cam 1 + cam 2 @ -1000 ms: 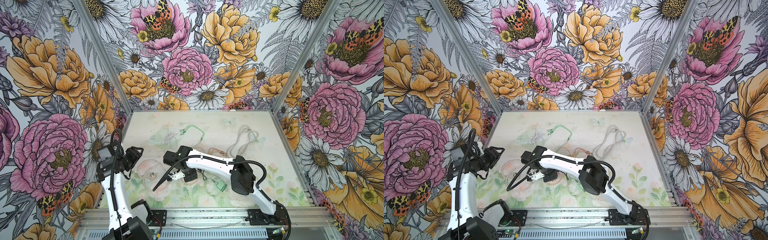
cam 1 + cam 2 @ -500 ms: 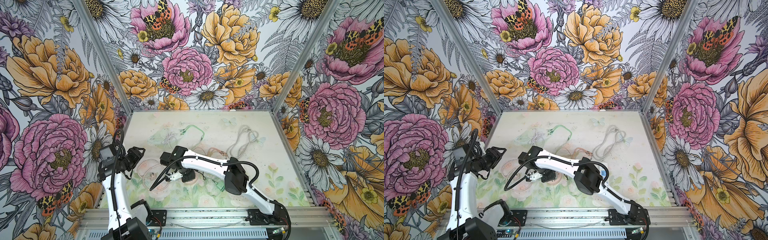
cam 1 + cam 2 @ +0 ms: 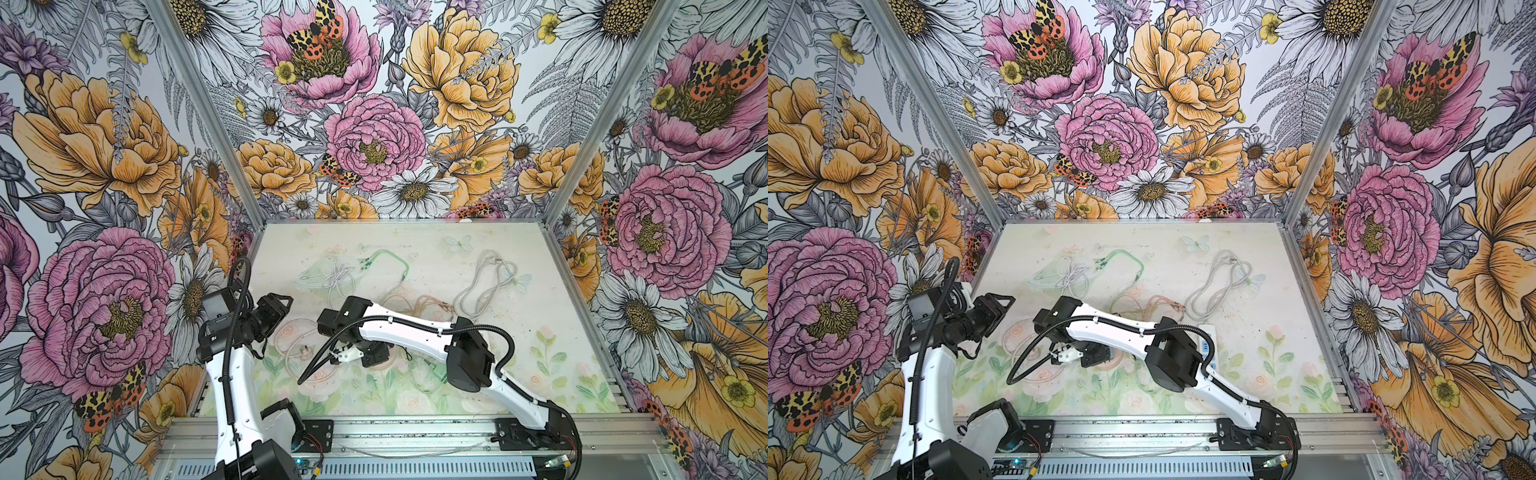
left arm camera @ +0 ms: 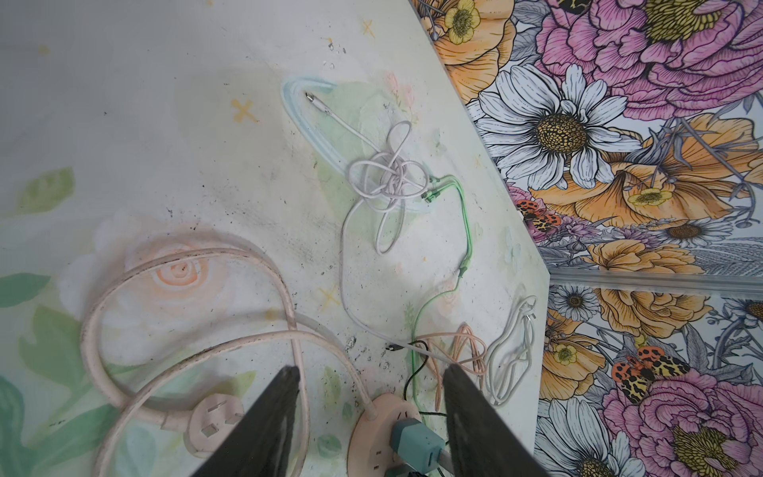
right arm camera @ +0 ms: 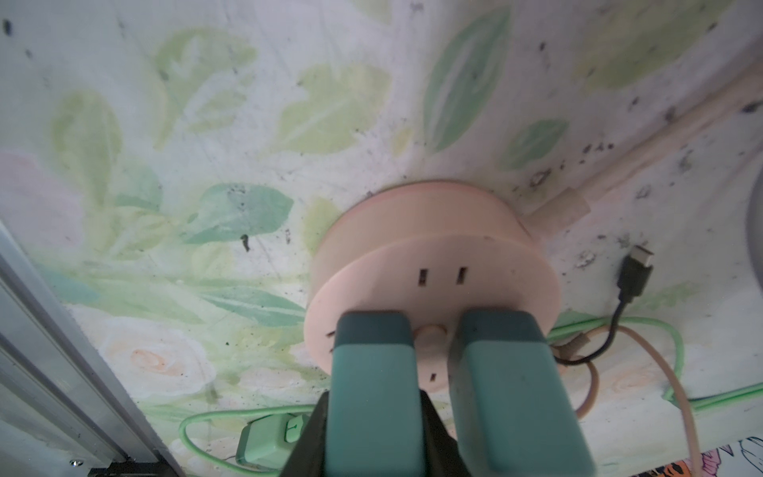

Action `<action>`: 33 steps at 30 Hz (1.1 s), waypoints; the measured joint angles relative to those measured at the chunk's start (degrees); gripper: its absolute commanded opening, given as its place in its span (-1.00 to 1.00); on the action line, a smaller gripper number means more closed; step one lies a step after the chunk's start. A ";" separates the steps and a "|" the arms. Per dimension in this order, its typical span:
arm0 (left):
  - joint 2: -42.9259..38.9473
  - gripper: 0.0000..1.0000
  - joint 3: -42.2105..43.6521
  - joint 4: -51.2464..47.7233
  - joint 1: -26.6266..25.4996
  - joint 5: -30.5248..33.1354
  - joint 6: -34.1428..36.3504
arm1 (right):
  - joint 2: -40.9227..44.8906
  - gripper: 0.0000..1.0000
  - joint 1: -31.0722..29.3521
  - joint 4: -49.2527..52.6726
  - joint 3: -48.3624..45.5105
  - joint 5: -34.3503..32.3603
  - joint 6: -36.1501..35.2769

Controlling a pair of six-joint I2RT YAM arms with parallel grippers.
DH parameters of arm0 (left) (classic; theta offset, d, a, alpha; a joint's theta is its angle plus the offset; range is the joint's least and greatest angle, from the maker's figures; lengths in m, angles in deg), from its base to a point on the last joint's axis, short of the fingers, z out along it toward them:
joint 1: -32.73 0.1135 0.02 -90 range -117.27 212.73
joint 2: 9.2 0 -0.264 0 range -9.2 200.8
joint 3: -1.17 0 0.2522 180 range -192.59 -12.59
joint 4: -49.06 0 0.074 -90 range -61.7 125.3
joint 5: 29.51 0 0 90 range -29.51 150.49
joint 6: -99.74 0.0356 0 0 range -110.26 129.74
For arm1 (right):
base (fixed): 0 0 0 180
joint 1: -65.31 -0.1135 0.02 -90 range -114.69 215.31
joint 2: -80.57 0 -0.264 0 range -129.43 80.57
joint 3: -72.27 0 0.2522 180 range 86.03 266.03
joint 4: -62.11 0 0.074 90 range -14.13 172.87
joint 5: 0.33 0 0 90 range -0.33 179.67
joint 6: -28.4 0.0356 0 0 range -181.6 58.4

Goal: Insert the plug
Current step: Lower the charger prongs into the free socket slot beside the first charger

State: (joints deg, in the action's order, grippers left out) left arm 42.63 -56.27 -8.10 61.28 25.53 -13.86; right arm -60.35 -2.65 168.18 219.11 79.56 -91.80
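Our right gripper point(image 5: 373, 413) is clamped on a teal plug point(image 5: 371, 359), which stands against the face of the pink round socket point(image 5: 437, 256), just beside a second teal plug point(image 5: 516, 392). Our left gripper point(image 4: 370, 367) hangs near the socket, jaws wide and empty.

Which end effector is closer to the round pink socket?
Right. The right end effector holds a teal plug against the round pink socket; the left end effector hovers open, apart from it.
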 measured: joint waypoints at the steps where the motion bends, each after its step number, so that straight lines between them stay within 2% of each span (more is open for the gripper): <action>1: 0.00 0.17 0.00 0.00 0.00 0.00 0.00 | 0.09 -1.00 0.00 -0.04 -0.02 0.02 0.15; 5: -0.07 0.17 0.00 0.00 -0.04 0.00 0.00 | 0.22 -0.96 0.00 -0.20 -0.15 0.02 0.42; 7: -0.28 0.17 0.00 0.00 -0.07 0.02 -0.02 | 0.22 -0.77 0.00 -0.24 -0.22 -0.09 0.44; 9: -0.61 0.17 0.00 0.00 -0.07 0.02 0.00 | 0.35 -0.67 -0.04 -0.39 -0.50 -0.22 0.50; 33: -0.74 0.19 0.24 0.02 -0.22 0.00 -0.02 | 3.65 -0.34 -0.04 -7.63 -4.74 1.81 2.34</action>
State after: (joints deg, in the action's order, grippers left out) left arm 41.89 -56.03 -8.07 61.07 25.53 -13.88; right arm -56.70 -2.70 160.55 214.37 81.37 -89.46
